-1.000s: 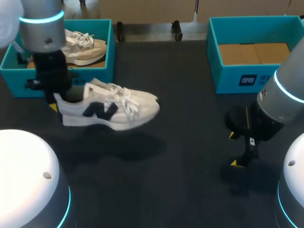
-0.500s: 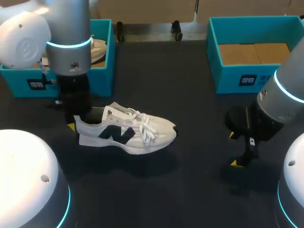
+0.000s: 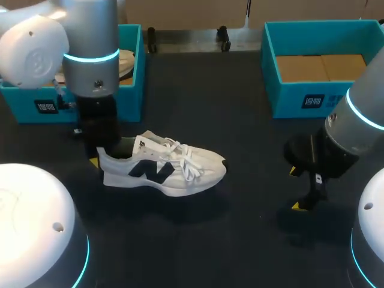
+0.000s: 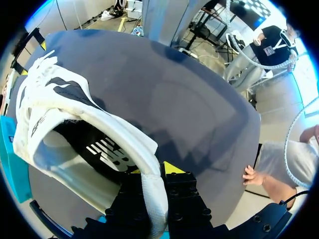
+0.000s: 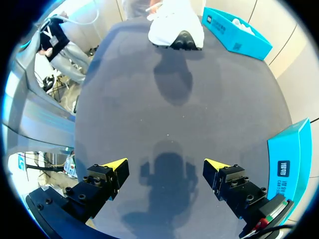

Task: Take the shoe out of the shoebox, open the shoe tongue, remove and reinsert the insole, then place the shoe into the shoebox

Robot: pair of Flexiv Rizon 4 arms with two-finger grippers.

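Observation:
A white sneaker (image 3: pixel 171 171) with a dark logo is held sole down above the middle-left of the black table, toe pointing right. My left gripper (image 3: pixel 102 157) comes down at the heel. In the left wrist view the left gripper (image 4: pixel 153 171) is shut on the heel collar, one finger inside and one outside the sneaker (image 4: pixel 55 99). The black insole (image 4: pixel 107 155) shows inside. My right gripper (image 3: pixel 297 189) stands open low at the right with nothing between the fingers. In its own view the right gripper (image 5: pixel 165 167) faces the sneaker's toe (image 5: pixel 175 30) far ahead.
A teal shoebox (image 3: pixel 137 78) at the back left holds a second light shoe (image 3: pixel 125 60). Another teal shoebox (image 3: pixel 300 99) at the back right has a brown cardboard floor. In the right wrist view a teal box (image 5: pixel 289 154) stands close beside the right finger.
My left arm has carried the sneaker from beside the left shoebox to the right and down toward the table's middle. The right arm has kept still.

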